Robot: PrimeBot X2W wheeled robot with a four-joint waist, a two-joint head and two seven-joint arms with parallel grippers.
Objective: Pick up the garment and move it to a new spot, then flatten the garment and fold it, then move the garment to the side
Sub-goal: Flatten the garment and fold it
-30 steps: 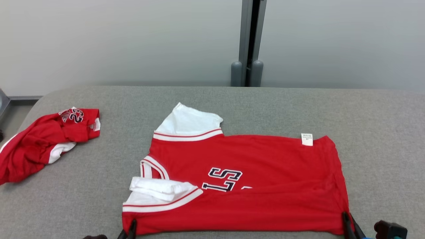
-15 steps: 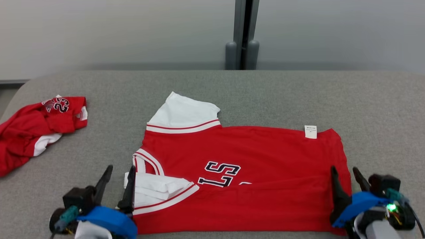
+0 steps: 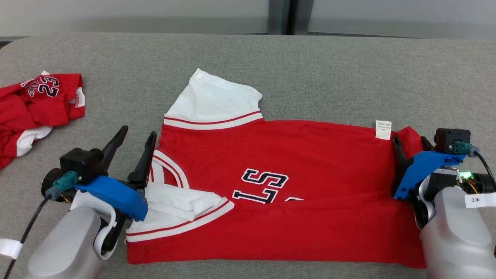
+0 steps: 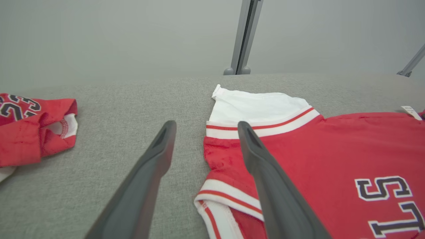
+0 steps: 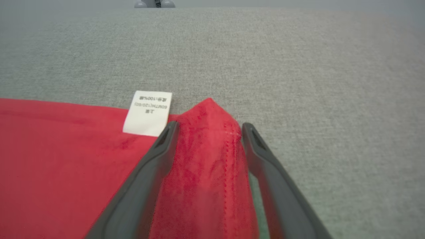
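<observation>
Right of the crumpled red heap (image 3: pixel 35 104) on the bench (image 3: pixel 329 69) lies the half-folded garment (image 3: pixel 302 155); my left tool (image 3: pixel 138 131) gapes empty at the end nearest that heap, my right tool (image 3: pixel 409 138) gapes astride the farthest corner, so I'd seat both deeper, then pinch evenly.

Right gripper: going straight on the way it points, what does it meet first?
Probably the red jersey, whose raised corner lies between the open jaws of the right gripper; beyond, grey table.

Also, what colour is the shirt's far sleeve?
The sleeve is white with a red-striped band; best in the left wrist view.
</observation>
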